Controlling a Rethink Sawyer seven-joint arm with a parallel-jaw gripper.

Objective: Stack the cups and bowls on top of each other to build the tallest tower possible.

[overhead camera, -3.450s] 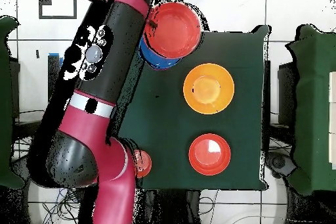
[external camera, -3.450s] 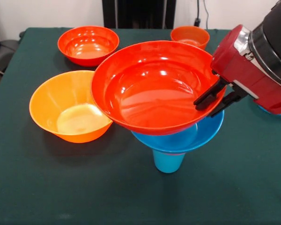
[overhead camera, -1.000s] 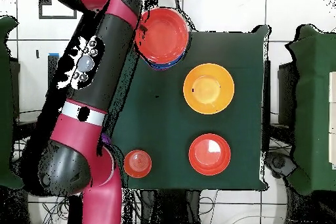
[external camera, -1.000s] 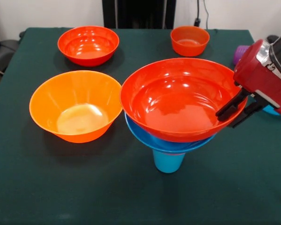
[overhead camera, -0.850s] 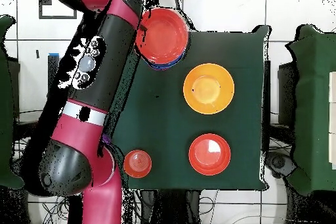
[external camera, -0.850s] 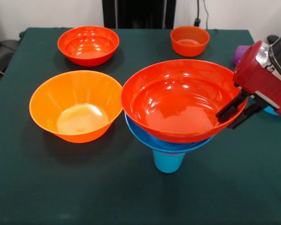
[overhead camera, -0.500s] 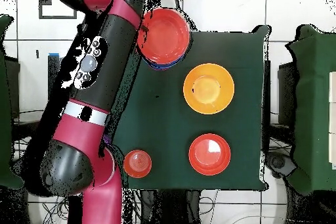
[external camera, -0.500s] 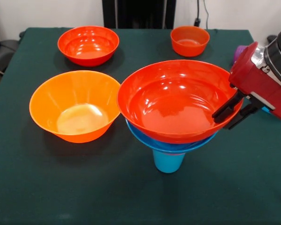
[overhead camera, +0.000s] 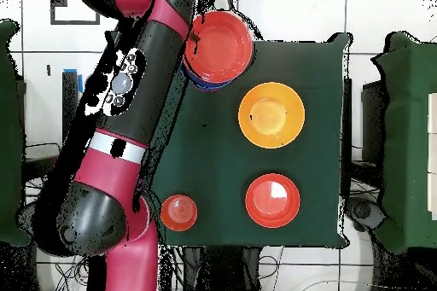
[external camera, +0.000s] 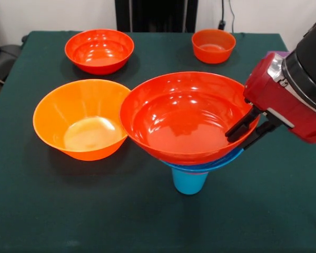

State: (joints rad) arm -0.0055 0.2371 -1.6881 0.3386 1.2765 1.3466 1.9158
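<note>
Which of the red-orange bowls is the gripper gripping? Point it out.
The large red-orange bowl atop the tower, resting over the blue bowl and blue cup. The gripper pinches its rim; the other two red-orange bowls sit apart on the table.

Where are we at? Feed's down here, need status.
Claw shut on the big red-orange bowl's rim, atop the tower. Yellow-orange bowl close beside it; whether they touch, unclear.

5 bowls, 1 cup
</note>
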